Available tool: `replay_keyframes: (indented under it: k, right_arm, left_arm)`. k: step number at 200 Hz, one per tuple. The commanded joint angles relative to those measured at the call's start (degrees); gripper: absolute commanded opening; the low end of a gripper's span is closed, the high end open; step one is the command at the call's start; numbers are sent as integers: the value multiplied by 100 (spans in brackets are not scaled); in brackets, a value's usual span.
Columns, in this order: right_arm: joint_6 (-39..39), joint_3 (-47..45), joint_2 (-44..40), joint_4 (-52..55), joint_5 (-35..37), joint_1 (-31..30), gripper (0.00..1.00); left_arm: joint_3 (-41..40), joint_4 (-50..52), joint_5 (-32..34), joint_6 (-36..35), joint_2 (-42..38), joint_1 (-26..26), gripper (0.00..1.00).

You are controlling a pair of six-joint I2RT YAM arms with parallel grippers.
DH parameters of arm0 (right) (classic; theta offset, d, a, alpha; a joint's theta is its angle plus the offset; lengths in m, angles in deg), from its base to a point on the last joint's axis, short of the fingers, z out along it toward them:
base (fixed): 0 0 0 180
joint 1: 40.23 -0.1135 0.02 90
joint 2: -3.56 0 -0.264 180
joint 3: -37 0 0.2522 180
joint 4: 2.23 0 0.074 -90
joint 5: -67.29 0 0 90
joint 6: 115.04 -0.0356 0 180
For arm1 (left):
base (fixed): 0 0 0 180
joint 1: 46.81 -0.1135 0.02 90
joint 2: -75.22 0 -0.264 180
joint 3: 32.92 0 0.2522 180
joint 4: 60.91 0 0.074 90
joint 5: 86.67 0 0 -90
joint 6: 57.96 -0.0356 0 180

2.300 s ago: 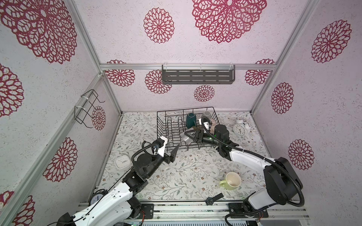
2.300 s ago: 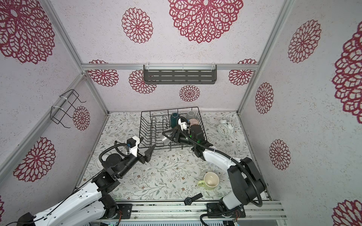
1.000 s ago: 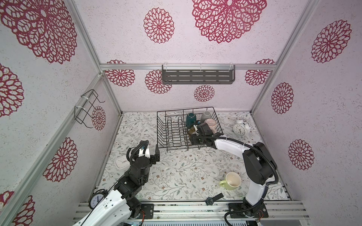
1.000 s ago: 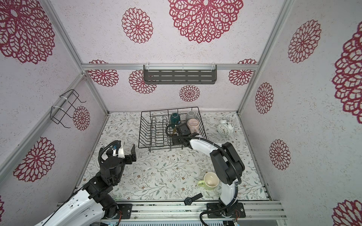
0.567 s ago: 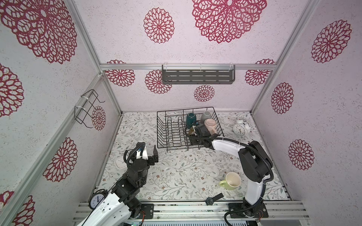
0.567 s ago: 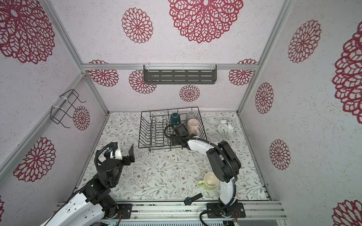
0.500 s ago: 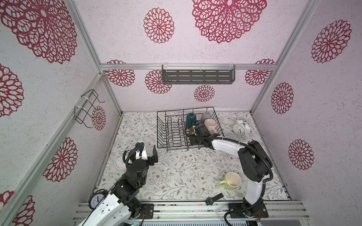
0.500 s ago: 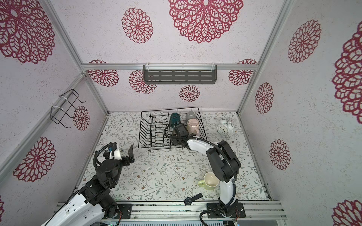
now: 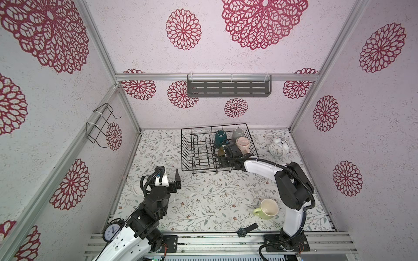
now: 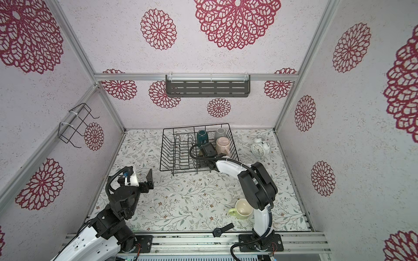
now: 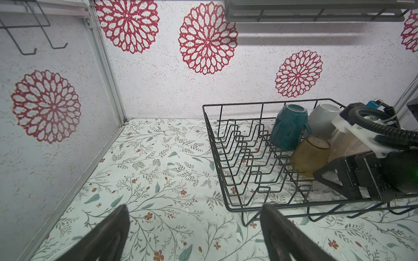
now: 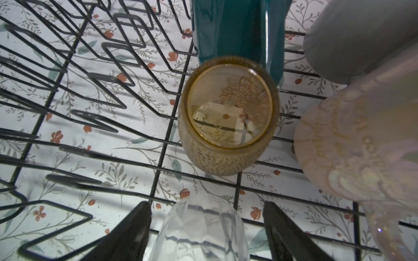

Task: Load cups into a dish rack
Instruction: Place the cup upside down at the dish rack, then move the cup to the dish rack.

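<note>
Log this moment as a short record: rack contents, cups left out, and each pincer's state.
In dish rack: teal mug, grey mug, pink mug, amber tumbler, clear glass
Outside rack: light green mug, on the table, apart from the rack
Right pincer: open, jaws either side of the clear glass, gaps showing
Left pincer: open, empty, above the table short of the rack

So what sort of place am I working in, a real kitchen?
Probably a mock kitchen test cell, not a real one: flower-papered panels in aluminium framing box in a small table, a mounting rail runs along the front, and a dish rack holds cups.
</note>
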Motion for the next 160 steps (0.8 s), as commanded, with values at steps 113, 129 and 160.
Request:
replay_keyframes:
  k: [113, 129, 160]
  right_arm:
    - [-341, 1616, -478, 3427, -414, -29, 86]
    - [-378, 1582, -428, 3453, -732, -28, 85]
    - [-519, 1742, -173, 3659, -339, -27, 81]
  left_arm:
    - [-35, -55, -26, 79, 89, -54, 94]
    - [-61, -110, -43, 62, 98, -63, 94]
    - [53, -32, -102, 36, 155, -71, 94]
